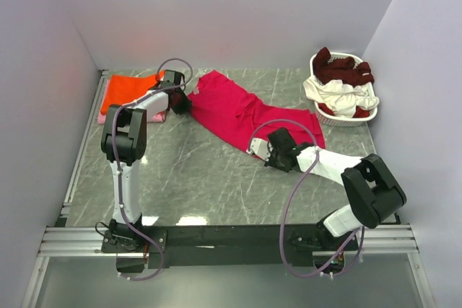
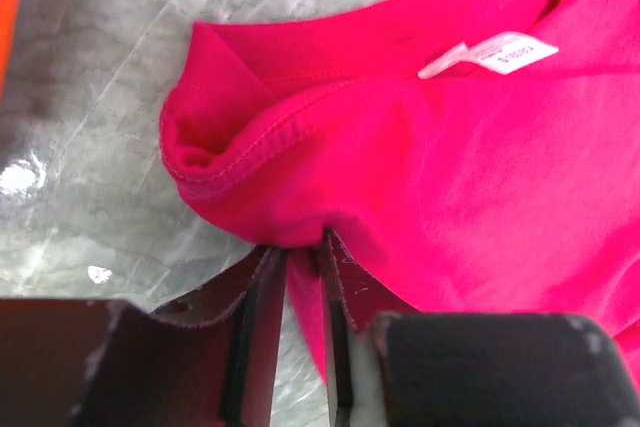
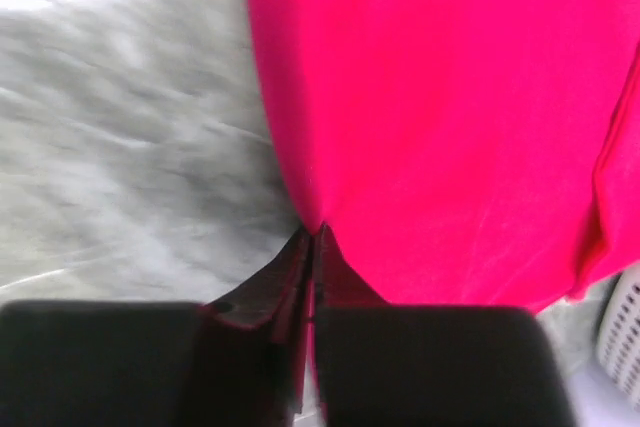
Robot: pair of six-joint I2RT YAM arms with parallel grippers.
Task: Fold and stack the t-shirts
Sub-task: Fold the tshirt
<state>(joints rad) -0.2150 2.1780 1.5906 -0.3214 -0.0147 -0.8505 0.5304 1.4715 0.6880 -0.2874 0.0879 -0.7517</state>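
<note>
Crimson-pink t-shirt (image 1: 245, 110) lies diagonally on the bench (image 1: 202, 178) — left jaws slightly open at a hemmed edge near its neck label (image 2: 490, 52), right jaws clamped on the opposite edge, presumably to tension it flat for folding.

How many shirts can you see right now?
5: crimson spread mid-table, orange folded far left on a pale pink one, maroon and white in the basket; more may be hidden there.

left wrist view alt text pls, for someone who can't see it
The left fingers stand slightly open at the folded edge of a crimson-pink t-shirt that lies on a grey marbled table. A white label shows on the shirt at upper right.
</note>
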